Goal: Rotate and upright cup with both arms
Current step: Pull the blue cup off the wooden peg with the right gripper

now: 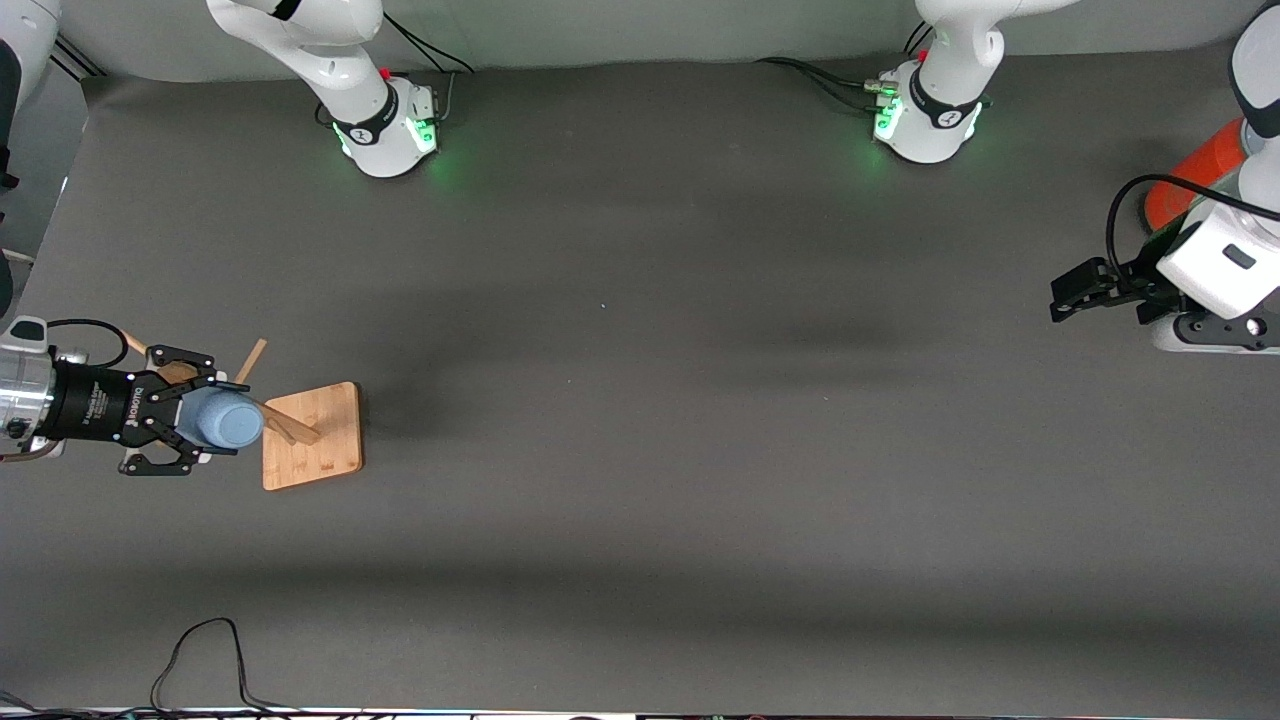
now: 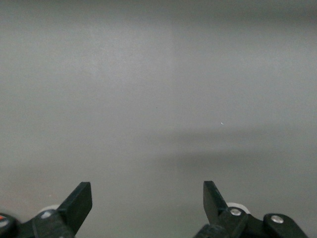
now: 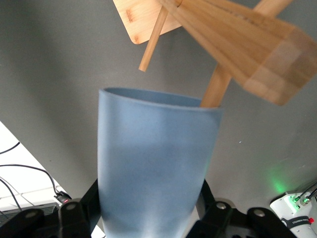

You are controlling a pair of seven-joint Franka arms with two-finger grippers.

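The light blue cup [image 1: 218, 420] [image 3: 156, 168] hangs upside down well above the right arm's end of the table. Its mouth faces a bamboo stand [image 1: 312, 440] [image 3: 237, 44], and one of the stand's pegs [image 3: 215, 89] reaches into the mouth. My right gripper [image 1: 230, 418] [image 3: 148, 196] is shut on the cup, one finger on each side of its body. My left gripper [image 1: 1060, 298] [image 2: 146, 193] waits open over bare table at the left arm's end, with nothing between its fingers.
An orange cylinder [image 1: 1185, 185] stands beside the left arm, partly hidden by it. A black cable [image 1: 200, 650] loops along the table edge nearest the front camera. Both arm bases [image 1: 385, 125] [image 1: 925, 120] glow green along the table edge farthest from the front camera.
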